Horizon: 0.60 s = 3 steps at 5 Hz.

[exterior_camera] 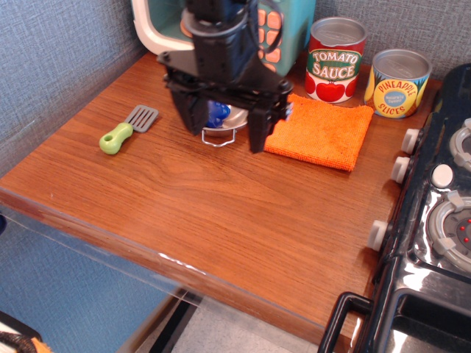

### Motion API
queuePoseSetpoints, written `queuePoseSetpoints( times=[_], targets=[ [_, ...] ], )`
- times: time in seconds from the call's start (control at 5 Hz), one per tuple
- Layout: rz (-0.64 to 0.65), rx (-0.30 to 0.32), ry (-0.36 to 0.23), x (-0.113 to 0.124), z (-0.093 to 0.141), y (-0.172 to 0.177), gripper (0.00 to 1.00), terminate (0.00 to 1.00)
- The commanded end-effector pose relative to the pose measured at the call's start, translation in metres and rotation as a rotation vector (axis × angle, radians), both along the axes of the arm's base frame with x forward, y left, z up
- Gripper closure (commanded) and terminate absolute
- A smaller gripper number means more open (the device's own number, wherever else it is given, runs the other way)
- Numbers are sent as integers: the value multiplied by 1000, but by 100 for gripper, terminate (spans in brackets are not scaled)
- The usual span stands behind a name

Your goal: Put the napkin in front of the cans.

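The bright orange napkin point(324, 132) lies flat on the wooden counter, just in front of the two cans. The red and green Tomato Sauce can point(335, 60) and the yellow and blue Pineapple Slices can point(398, 83) stand upright at the back right. My gripper point(224, 131) is open and empty, its two black fingers spread wide, held above the counter left of the napkin and over the metal bowl.
A metal bowl point(229, 121) with a blue object in it is mostly hidden behind the gripper. A green-handled spatula point(126, 129) lies at the left. A toy microwave point(158, 26) stands at the back. A black toy stove point(434, 220) borders the right edge.
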<state>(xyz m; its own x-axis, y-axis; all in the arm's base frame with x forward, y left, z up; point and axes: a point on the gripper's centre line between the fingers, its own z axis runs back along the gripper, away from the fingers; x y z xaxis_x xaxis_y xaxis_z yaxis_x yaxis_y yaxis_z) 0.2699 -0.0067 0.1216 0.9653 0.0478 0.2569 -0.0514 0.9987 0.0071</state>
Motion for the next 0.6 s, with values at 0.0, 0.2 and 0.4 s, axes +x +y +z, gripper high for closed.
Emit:
queuePoseSetpoints(
  times=[0.0, 0.2, 0.4],
  targets=[
    [-41, -24, -11, -12, 4, 5, 0, 0],
    [-41, -24, -11, -12, 4, 5, 0, 0],
    [-41, -24, -11, -12, 4, 5, 0, 100]
  ],
)
